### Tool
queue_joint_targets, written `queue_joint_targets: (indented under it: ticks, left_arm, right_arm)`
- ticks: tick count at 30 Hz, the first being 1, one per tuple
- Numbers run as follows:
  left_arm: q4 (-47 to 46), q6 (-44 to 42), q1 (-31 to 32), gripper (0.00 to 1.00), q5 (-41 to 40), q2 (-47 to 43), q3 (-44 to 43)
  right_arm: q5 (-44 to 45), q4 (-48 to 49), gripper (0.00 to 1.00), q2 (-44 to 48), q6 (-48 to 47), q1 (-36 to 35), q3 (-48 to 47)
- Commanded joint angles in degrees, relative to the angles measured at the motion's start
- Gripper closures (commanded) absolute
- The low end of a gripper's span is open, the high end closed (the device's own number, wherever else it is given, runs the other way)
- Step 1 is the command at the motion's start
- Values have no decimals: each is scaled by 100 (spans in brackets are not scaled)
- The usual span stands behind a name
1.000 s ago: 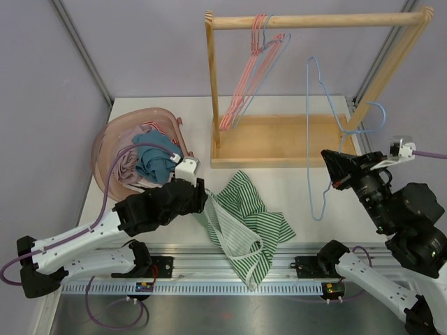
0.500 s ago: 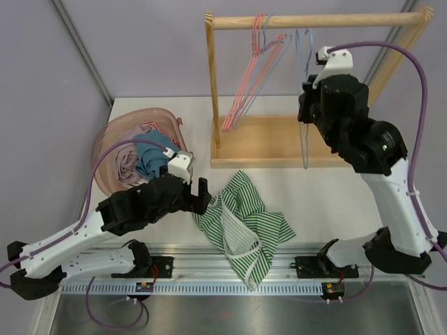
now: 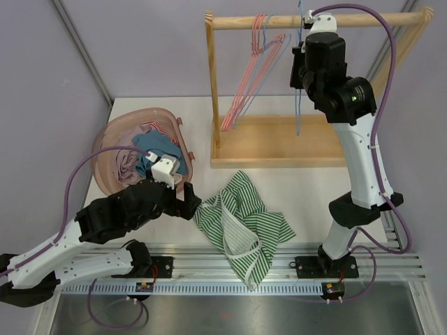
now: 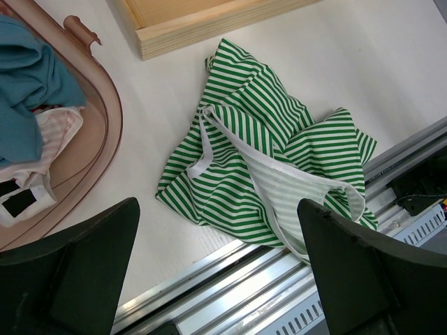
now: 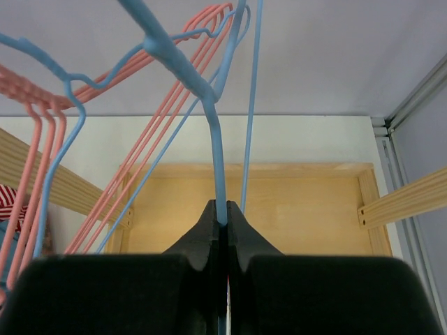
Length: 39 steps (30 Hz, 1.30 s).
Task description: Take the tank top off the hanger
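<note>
Green-striped tank top (image 4: 265,167) lies crumpled on tabletop (image 4: 391,63), off the hanger. Probably light, limp and non-slippery; a white-edged strap looks like the best hold. Left gripper (image 4: 218,230) spread wide above it, empty. Right gripper (image 5: 222,222) pinches blue hanger (image 5: 215,146) at wooden rack (image 3: 237,21).

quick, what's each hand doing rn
Left hand: open, holding nothing.
Right hand: closed on the blue hanger.
</note>
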State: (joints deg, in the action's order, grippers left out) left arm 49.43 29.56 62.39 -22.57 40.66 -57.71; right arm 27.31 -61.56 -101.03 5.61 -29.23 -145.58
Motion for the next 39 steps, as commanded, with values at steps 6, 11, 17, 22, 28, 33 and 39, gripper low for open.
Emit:
queue_joint_targets:
  ticks: [6,11,17,22,28,33,39]
  left_arm:
    - [-56,-100,10,1,-63,-190,146]
    - [-126,-56,1,1,-64,-164,234]
    - [-520,50,10,1,-2,20,339]
    - [-952,111,10,1,112,380,506]
    - [-1427,129,54,1,279,714,753]
    - [-1901,85,220,1,376,986,919]
    - [-2350,208,616,1,297,1584,990]
  right_arm:
    - [-727,-6,100,-865,221,190,-780]
    - [-990,346,100,-585,406,173,-7]
    - [-1367,391,100,-575,415,49,162]
    - [-1351,144,100,-690,310,-12,-59]
    - [-1141,504,71,4,169,-12,932]
    - [-1026,470,46,610,134,-12,1330]
    - [-1289,364,1,1682,204,-12,2199]
